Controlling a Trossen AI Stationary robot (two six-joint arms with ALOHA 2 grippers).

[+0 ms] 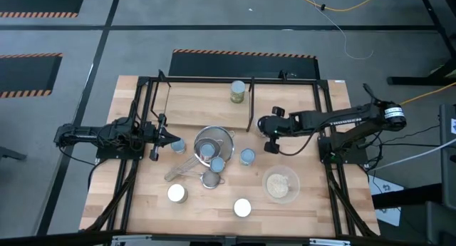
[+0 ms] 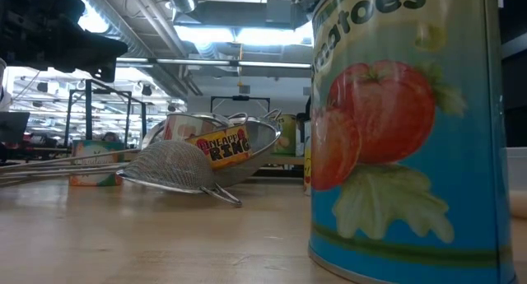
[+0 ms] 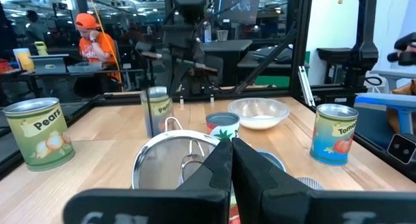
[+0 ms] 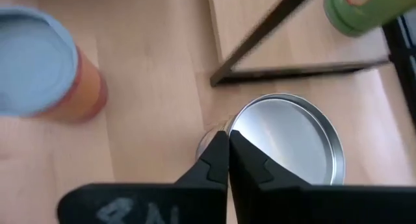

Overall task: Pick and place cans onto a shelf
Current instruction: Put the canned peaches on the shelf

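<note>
Several cans stand upright on the wooden table: blue-topped ones (image 1: 176, 145) (image 1: 247, 156) (image 1: 217, 164) and white-topped ones (image 1: 177, 194) (image 1: 242, 207). A green can (image 1: 238, 91) stands on the board of the black-rod shelf (image 1: 206, 107). My right gripper (image 1: 270, 139) is shut and slants down just in front of the shelf. Its wrist view shows its tips (image 4: 227, 138) at the edge of a silver-topped can (image 4: 292, 143). My left gripper (image 3: 231, 149) waits shut at the table's left (image 1: 153, 137), pointing level. My right gripper has its shut fingertips at the rim (image 4: 237, 123) of the silver-topped can, coming from above at a slant. I cannot tell whether the fingers touch the rim.
Three mesh strainers (image 1: 212, 142) (image 1: 211, 179) lie mid-table among the cans. A glass bowl (image 1: 281, 183) sits near the right front. A shelf rod (image 4: 260, 49) crosses just beyond the right gripper. A tomato can (image 2: 408, 128) stands close to the low camera.
</note>
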